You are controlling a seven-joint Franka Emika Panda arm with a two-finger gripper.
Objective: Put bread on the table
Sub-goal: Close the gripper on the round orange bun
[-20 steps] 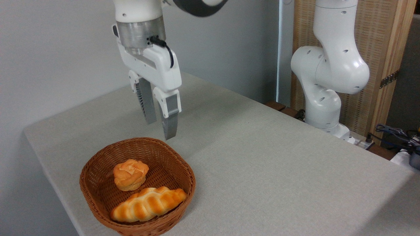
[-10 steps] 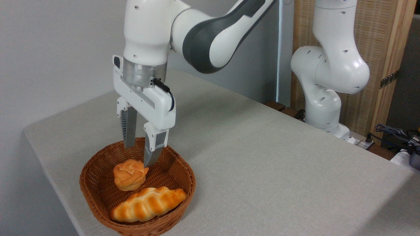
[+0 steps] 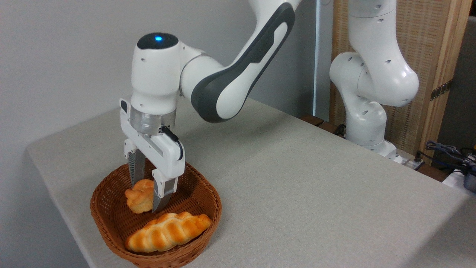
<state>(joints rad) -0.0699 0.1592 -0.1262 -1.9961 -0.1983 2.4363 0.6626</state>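
The bread point(image 3: 138, 198), a small round orange-golden bun, lies in the back left of a brown wicker basket point(image 3: 218, 207) near the front left corner of the table point(image 3: 297, 178). My gripper point(image 3: 148, 197) points down at a slight tilt into the basket, and the jaws stand apart, one on each side of the bun. The near finger point(image 3: 163, 193) covers the bun's right side and seems to press against it. The far finger sits behind the bun, its tip hidden. The bun still rests on the basket floor.
A long braided golden loaf point(image 3: 167, 230) lies in the front of the basket, just below my gripper. The arm's white base point(image 3: 368, 111) stands beyond the table's far right edge, with cables point(image 3: 446, 152) beside it. The table's left and front edges run close to the basket.
My gripper has come down and a little left, from above the basket's rim to around the bun. The bun has shifted slightly to the left. The gap between the fingers looks unchanged.
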